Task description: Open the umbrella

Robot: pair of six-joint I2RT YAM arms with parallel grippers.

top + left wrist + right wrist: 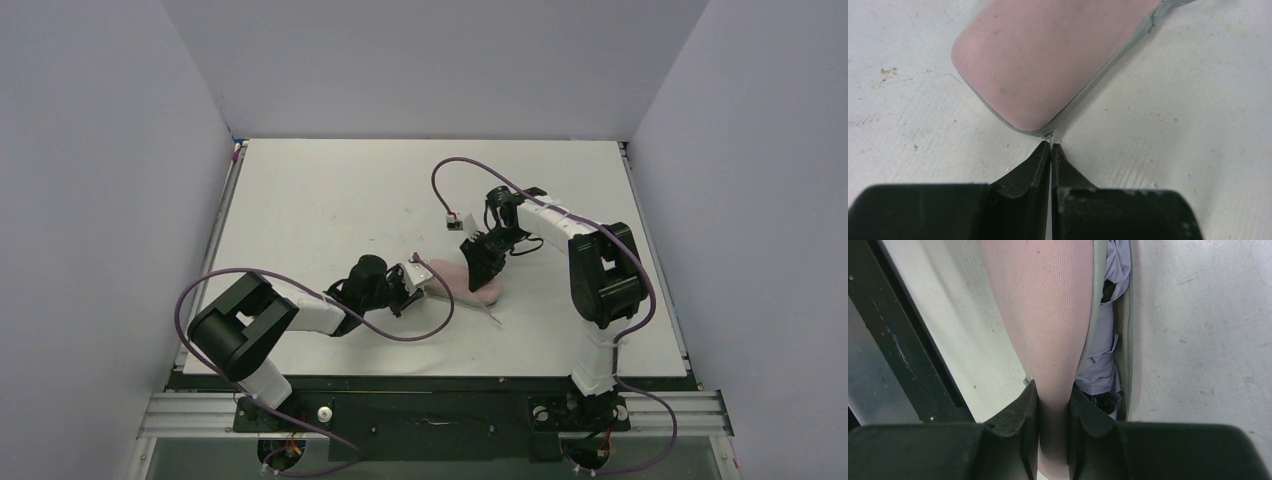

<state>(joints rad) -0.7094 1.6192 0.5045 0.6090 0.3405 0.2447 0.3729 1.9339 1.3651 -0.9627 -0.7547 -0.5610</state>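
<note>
A pale pink capsule case [462, 276] lies on the white table [330, 190] between both arms. My left gripper [428, 276] is at its left end. In the left wrist view my left gripper [1051, 147] is shut on the thin metal zipper pull [1049, 135] at the rounded end of the case [1048, 55]. My right gripper [480, 264] is over the case's right part. In the right wrist view my right gripper [1054, 395] is shut on the pink lid of the case [1048, 315]. The folded lilac umbrella [1103, 355] shows inside the open seam.
White walls close in the table on the left, back and right. A black rail [893, 340] runs along the near table edge. A purple cable [470, 170] loops above the right arm, and another [400, 335] trails by the left arm. A thin pale strip [492, 316] sticks out of the case.
</note>
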